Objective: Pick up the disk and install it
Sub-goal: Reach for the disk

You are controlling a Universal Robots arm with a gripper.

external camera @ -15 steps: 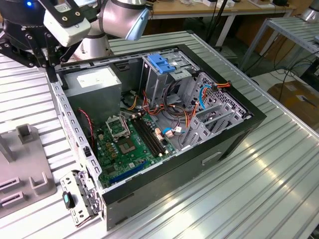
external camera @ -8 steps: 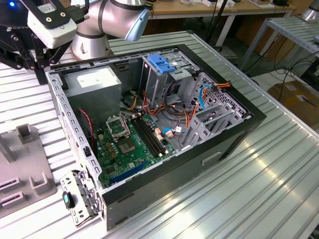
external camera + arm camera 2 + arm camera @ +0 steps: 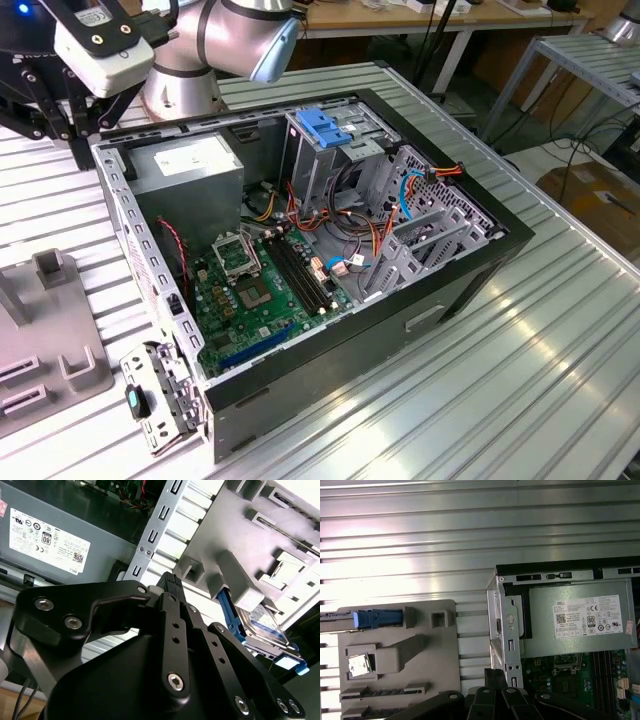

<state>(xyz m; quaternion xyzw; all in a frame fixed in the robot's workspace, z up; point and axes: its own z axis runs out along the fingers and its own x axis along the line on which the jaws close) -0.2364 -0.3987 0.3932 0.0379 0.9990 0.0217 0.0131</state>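
Gripper (image 3: 495,674) closed on nothing above the PC case (image 3: 506,630) corner, disk (image 3: 377,618) parked on edge in the grey fixture (image 3: 45,345), exterior view's lower left, beside the case, long axis along the bench (image 3: 470,530) slats.

The case (image 3: 470,270) lies open on top. The widest room is over the motherboard (image 3: 250,290), where only low parts lie. The power supply (image 3: 190,170) fills one corner, and the tall drive cage (image 3: 320,150) stands near it. Loose cables (image 3: 372,240) cross the gap at the cage's foot. A narrow strip of bare desk (image 3: 470,630) runs between case and fixture (image 3: 445,680). On the fixture, raised blocks (image 3: 240,580) stand just beside the disk (image 3: 262,625), with nothing above it.
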